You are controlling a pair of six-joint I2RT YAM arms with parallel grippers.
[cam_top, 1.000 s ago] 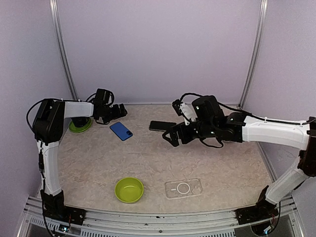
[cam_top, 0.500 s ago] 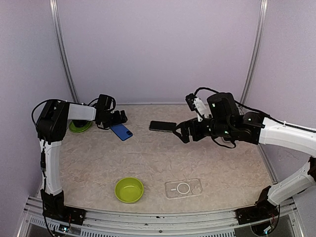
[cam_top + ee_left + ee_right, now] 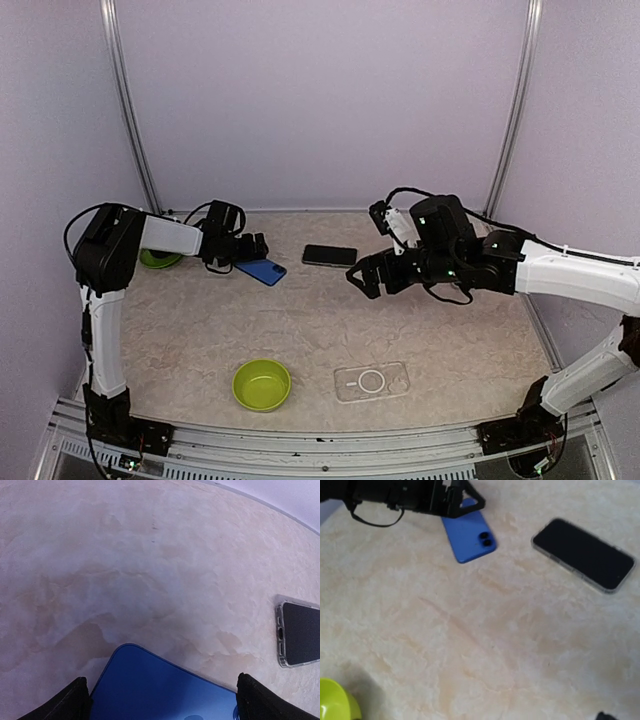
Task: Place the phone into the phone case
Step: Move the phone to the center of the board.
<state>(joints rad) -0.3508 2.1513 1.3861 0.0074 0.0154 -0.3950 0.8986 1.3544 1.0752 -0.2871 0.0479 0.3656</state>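
A blue phone [image 3: 266, 271] lies back up on the table at the back left, and it also shows as the blue phone [image 3: 470, 537] with its two lenses up. My left gripper [image 3: 248, 250] is low over it and open. One end of the blue phone [image 3: 160, 690] sits between the left gripper [image 3: 162, 702] fingers, close to both. The clear phone case [image 3: 372, 380] lies flat near the front edge, right of centre. My right gripper [image 3: 362, 281] hovers open over bare table at mid right, holding nothing.
A black-screened phone [image 3: 330, 255] with a clear rim lies at the back centre, also seen as the black-screened phone [image 3: 583, 555] [image 3: 300, 635]. A green bowl [image 3: 262, 385] stands at the front, left of the case. Another green bowl [image 3: 155, 259] is behind the left arm.
My left gripper came down and right onto the blue phone, which slid right and turned flatter. The right arm swung right, then came back a little toward the centre.
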